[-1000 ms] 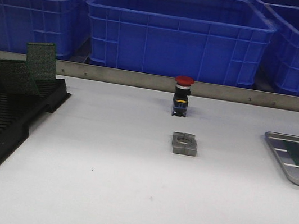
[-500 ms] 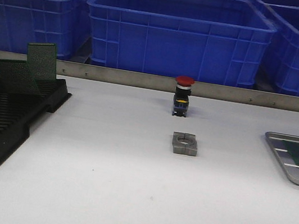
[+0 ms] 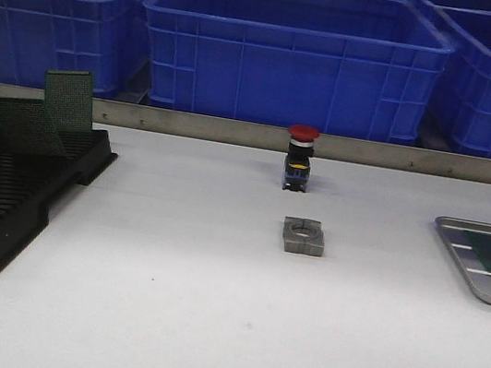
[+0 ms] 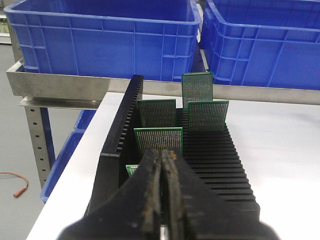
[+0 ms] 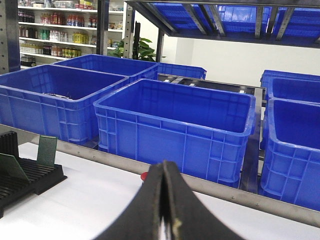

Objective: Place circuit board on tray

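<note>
**No visible change over the last second; no board picked up yet**

Across the front views, almost nothing is seen to have changed: the black slotted plastic rack (image 3: pixel 3 192) appears marginally displaced at the left edge, though this may be only a difference in framing, and everything else is placed as before. From this it is judged that the task is at a pause or at the very start of a pick, with no board in transit.

At the left of the worktop (image 3: pixel 204 327), green perforated circuit boards (image 3: pixel 69 100) are stood upright in the rack. In the middle, a red-capped push button on a black body (image 3: pixel 298 158) is set behind a small grey metal block with a round hole (image 3: pixel 303 236). At the right edge, the shallow silver-grey metal tray with raised rim (image 3: pixel 458 260) is partly cut off; dark green boards are already lying in it. Large blue plastic crates (image 3: pixel 294 52) are lined up behind a steel rail.

Neither arm is shown in the front view. In the left wrist view, the left gripper (image 4: pixel 162 165) is held with its fingers pressed together, gripping nothing, well back from the boards and higher than the rack (image 4: pixel 158 141); several more boards are revealed there, well apart in their slots. In the right wrist view, the right gripper (image 5: pixel 164 175) is likewise closed and empty, raised above the worktop and facing the crates; the tray is not shown in it.
</note>
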Motion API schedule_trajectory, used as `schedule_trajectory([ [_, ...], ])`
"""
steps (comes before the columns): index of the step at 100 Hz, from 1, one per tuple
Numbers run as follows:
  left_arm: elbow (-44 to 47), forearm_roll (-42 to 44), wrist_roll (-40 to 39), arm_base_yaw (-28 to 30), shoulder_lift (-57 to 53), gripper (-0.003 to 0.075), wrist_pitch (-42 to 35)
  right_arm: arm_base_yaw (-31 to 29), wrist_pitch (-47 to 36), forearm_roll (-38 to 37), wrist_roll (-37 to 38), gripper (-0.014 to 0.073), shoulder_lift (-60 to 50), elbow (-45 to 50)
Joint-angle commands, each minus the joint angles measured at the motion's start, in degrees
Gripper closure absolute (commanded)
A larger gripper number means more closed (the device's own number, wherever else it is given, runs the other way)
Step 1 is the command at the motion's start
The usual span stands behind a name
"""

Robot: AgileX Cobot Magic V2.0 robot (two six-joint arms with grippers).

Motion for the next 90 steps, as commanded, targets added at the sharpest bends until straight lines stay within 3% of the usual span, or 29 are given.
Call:
schedule_trajectory([
  [1, 2.8, -0.4, -0.6, 0.1, -1.8, 0.0741, -4.2, 0.1, -0.5, 2.0, -0.3, 0.0655, 0.7, -1.6],
  [14, 2.8, -0.4, -0.6, 0.1, -1.8, 0.0741, -4.2, 0.1, -1.2, 2.1, -0.3, 0.0655, 0.7, -1.6],
  [28, 2.8, -0.4, -0.6, 0.1, -1.8, 0.0741, -4.2, 0.1, -8.0, 1.2, -0.2, 0.0655, 0.7, -1.2],
  [41, 2.8, -0.4, -0.6, 0.1, -1.8, 0.0741, -4.2, 0.1, -13.3, -9.9, 6.9, 0.0655, 0.7, -1.2],
  [48, 2.8, -0.4, -0.6, 0.1, -1.8, 0.0741, -4.2, 0.1, -14.5, -20.6, 16.6, 0.0655, 0.7, -1.2],
  [58, 2.8, -0.4, -0.6, 0.1, -1.8, 0.0741, -4.2, 0.1, -14.8, -37.9, 36.3, 0.0655, 0.7, -1.2],
  [65, 2.8, -0.4, -0.6, 0.1, -1.8, 0.0741, -4.2, 0.3, -14.8, -53.8, 53.4, 0.0655, 0.7, -1.2],
  [77, 2.8, -0.4, -0.6, 0.1, -1.8, 0.0741, -4.2, 1.5, -15.5, -76.5, 74.2, 0.0655, 0.7, -0.7],
  [90, 2.8, -0.4, -0.6, 0.1, -1.8, 0.0741, -4.2, 2.5, -23.9, -87.7, 87.1, 0.0655, 0.7, 4.2],
])
